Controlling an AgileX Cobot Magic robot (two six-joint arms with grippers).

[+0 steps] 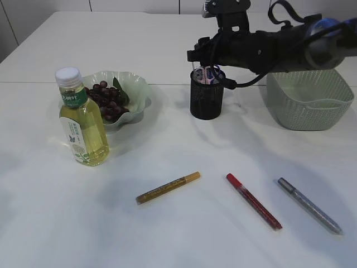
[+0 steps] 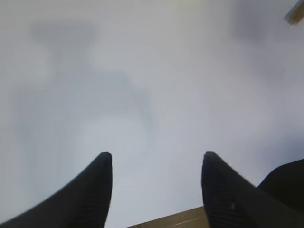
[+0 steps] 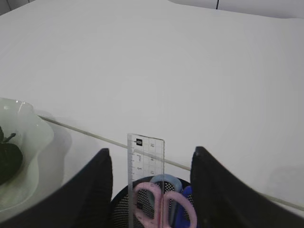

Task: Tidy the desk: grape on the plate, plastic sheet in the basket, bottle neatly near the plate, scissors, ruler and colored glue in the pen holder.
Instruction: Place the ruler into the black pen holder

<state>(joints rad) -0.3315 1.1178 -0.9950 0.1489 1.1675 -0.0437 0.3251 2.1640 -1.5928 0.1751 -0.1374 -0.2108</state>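
Note:
The pen holder (image 1: 206, 100) is a black mesh cup at the back middle. A clear ruler (image 3: 146, 161) and pink-handled scissors (image 3: 164, 206) stand in it. My right gripper (image 3: 151, 154) hovers just above it, open, with a gap between each finger and the ruler. Purple grapes (image 1: 106, 99) lie on the pale green plate (image 1: 139, 89), and the bottle (image 1: 82, 120) of yellow drink stands upright in front of it. Gold (image 1: 167, 188), red (image 1: 254, 201) and silver (image 1: 309, 205) glue pens lie on the table near the front. My left gripper (image 2: 156, 159) is open over bare table. No plastic sheet shows.
A pale green woven basket (image 1: 309, 100) stands at the back right, under my right arm (image 1: 279, 47). In the left wrist view the table's brown front edge (image 2: 175, 221) runs between the fingers, and a gold tip (image 2: 295, 15) shows at the top right corner.

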